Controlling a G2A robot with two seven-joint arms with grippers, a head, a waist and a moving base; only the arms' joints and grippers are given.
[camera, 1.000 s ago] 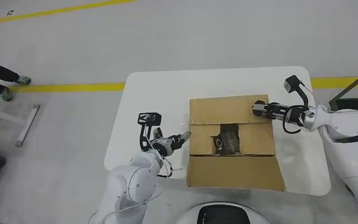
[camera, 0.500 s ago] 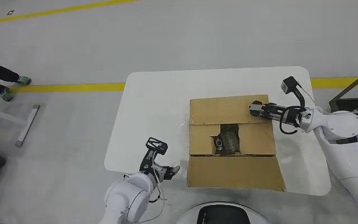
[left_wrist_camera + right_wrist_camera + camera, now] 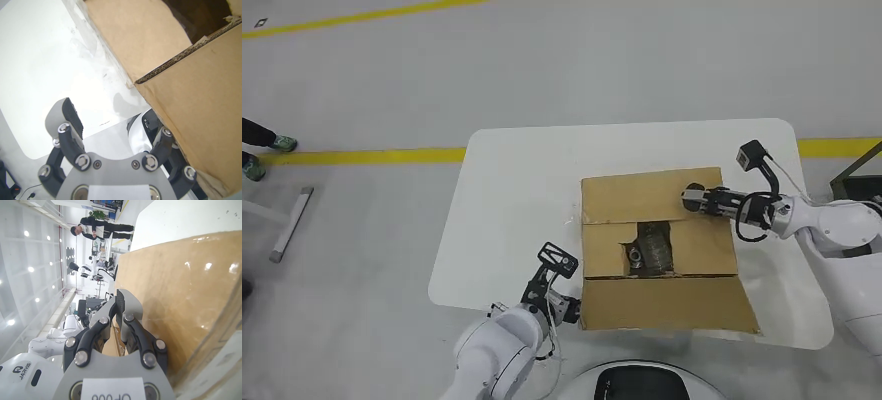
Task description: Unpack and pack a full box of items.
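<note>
A brown cardboard box [image 3: 657, 305] stands on the white table [image 3: 512, 200], right of centre. Its far flap [image 3: 632, 195] is folded in and its near flap lies spread out, and a dark gap in the middle shows items [image 3: 647, 250] inside. My right gripper [image 3: 689, 197] is at the far flap's right end, its fingers shut and resting on top of the flap. My left gripper [image 3: 570, 308] sits at the box's near-left corner [image 3: 189, 94]. It is open [image 3: 117, 123], one fingertip [image 3: 70, 113] over the table and the other tucked under the near flap.
Crumpled clear tape [image 3: 85, 43] lies along the box's left side. The table's left half is bare white surface. The near table edge [image 3: 56, 147] runs just behind my left gripper. A yellow floor line [image 3: 362, 155] runs past the table.
My left arm has swung from the box's left side round to its near-left corner. The right gripper has crept a little left along the far flap.
</note>
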